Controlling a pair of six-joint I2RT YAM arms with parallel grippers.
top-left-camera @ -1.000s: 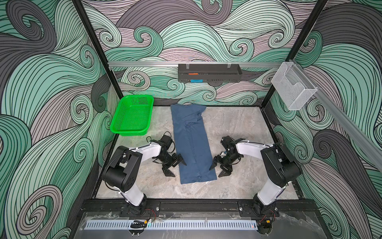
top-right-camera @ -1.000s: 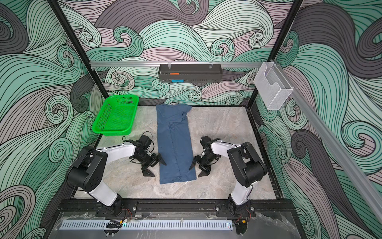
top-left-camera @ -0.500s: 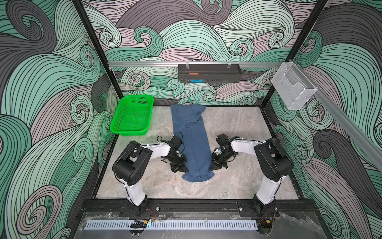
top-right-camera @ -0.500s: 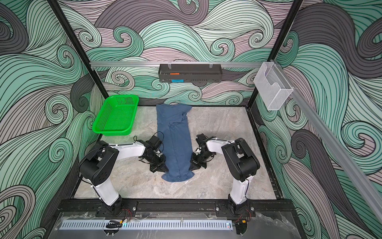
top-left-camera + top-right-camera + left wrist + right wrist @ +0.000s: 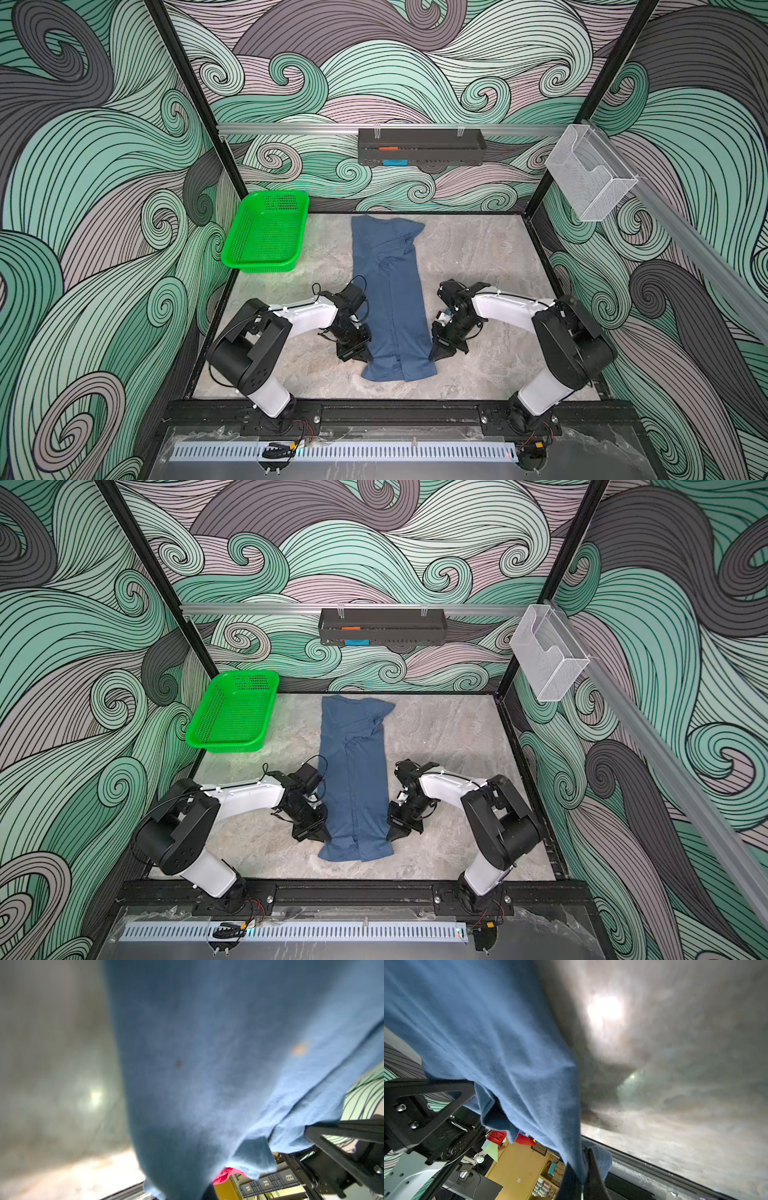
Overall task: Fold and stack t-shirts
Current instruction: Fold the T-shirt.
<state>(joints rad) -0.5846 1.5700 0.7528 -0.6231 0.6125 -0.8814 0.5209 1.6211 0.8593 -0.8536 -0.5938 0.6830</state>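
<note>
1. T-shirt: slate-blue and plain. It is folded into a long narrow strip and lies lengthwise down the middle of the marble-pattern table. The collar end is toward the back wall and the hem end toward the arm bases. Both top views show the same layout.
2. At the far end, one sleeve corner juts out on the right side of the strip.
3. Left gripper: low at table level, hard against the left long edge of the strip, near the hem end. Jaws are closed on the cloth edge.
4. Left wrist view: blurred. The t-shirt fills most of the picture and drapes down to the bottom edge. The pinch point itself is not sharp; it is probably edge cloth caught between the pads.
5. Right gripper: mirrored position, against the right long edge at the same level along the strip. Jaws are closed.
6. Right wrist view: the t-shirt gathers into a small bunch clamped between the dark fingers. The grip on the cloth is clear here.
7. The strip is pulled narrower between the two grippers, and the hem flares out flat on the table just past them.
8. Green basket: at the far left corner of the table, beside the collar end and not touching the shirt.
</note>
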